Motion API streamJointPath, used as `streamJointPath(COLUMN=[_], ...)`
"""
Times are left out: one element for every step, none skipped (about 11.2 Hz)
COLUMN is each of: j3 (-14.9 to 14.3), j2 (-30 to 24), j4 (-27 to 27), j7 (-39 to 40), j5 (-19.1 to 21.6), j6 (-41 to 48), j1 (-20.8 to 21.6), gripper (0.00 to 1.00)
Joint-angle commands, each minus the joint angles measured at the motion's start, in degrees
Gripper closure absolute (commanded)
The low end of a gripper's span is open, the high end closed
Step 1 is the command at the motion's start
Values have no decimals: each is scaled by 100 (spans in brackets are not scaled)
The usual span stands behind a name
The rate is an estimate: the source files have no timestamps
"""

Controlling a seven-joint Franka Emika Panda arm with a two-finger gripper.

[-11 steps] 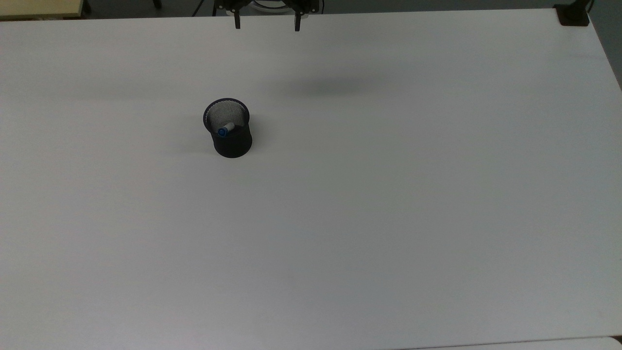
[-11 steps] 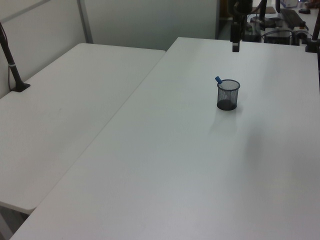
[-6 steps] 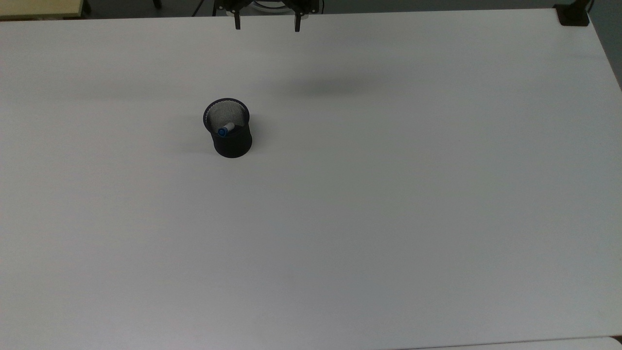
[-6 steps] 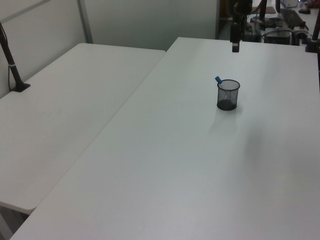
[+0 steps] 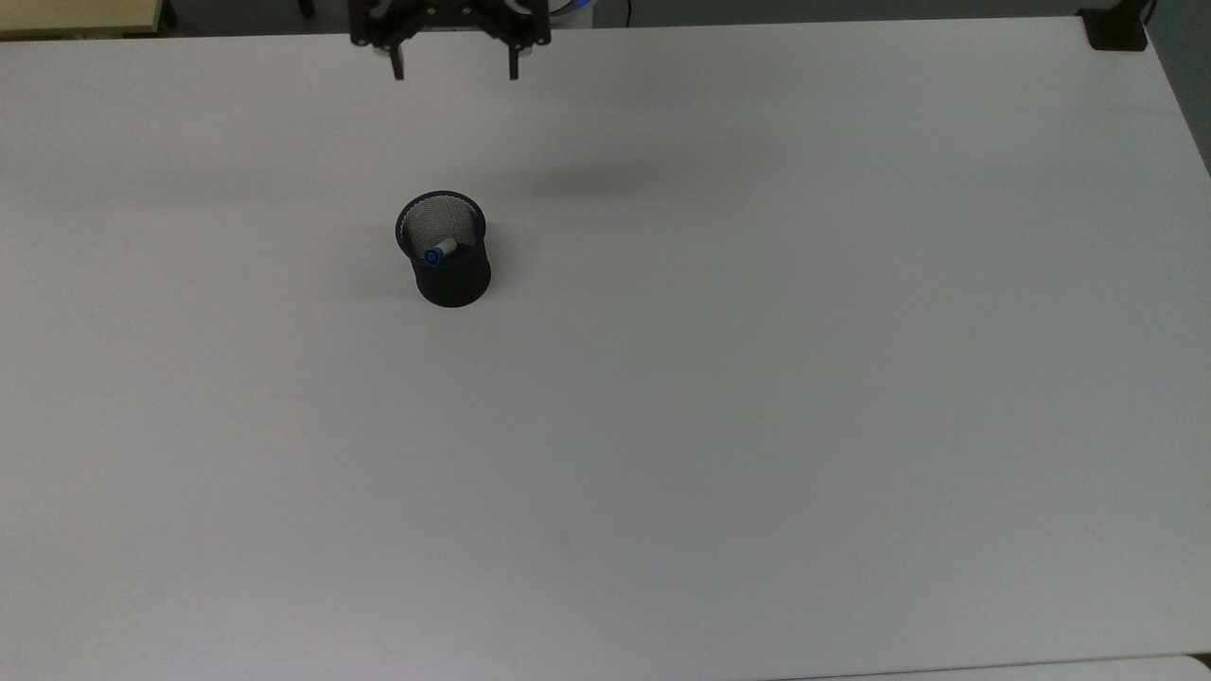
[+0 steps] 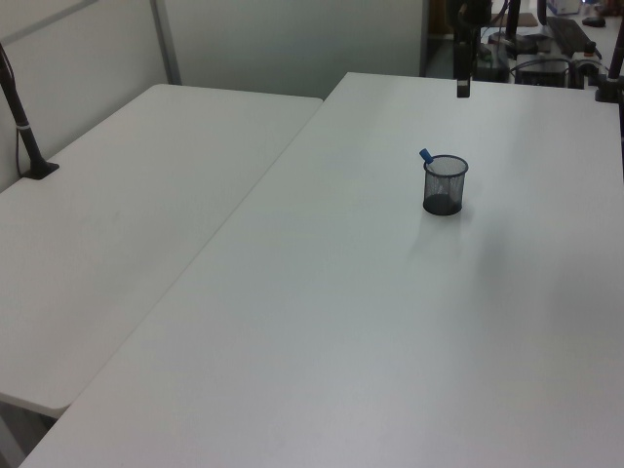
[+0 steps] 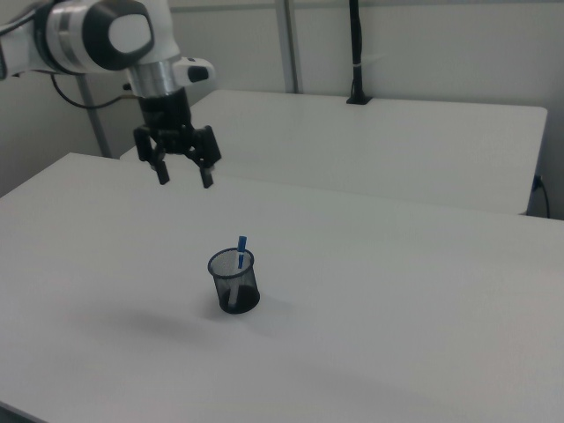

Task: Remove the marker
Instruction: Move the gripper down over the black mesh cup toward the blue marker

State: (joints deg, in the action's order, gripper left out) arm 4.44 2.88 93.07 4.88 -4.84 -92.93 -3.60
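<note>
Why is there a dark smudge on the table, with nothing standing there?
In the top view the soft grey patch on the table looks like the shadow of the arm hanging above; the right view shows a similar blur beside the mesh cup, under the raised gripper with its fingers open. The lighting seems even and diffuse, with no glare.

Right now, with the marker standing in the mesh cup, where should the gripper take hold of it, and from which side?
Probably the blue cap end of the marker, from above. It alone rises past the rim of the mesh cup, leaning on the wall. The open gripper hangs high, off to one side.
</note>
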Motion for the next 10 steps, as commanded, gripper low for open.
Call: streamJointPath(j3=[-4,-13,-13,-13,-13,-13,-13,-13,-13,-13], j2=[290,440,616,756,845,933,1003,1091,1188,1258], j4=[123,123,132,141,184,237,272,308,317,325], j7=[311,312,312,303,303,303,303,294,294,277], j5=[10,-16,-25,-25,-25,-25,-69,-156,-210,-219], j6=[-532,-707,-917,-1120,-1287,-1376,-1464,-1525,-1604,-1666], j1=[-202,-237,-298,-342,-343,-343,-351,-351,-360,-378], gripper=[0,1,6,13,23,30,32,36,41,42])
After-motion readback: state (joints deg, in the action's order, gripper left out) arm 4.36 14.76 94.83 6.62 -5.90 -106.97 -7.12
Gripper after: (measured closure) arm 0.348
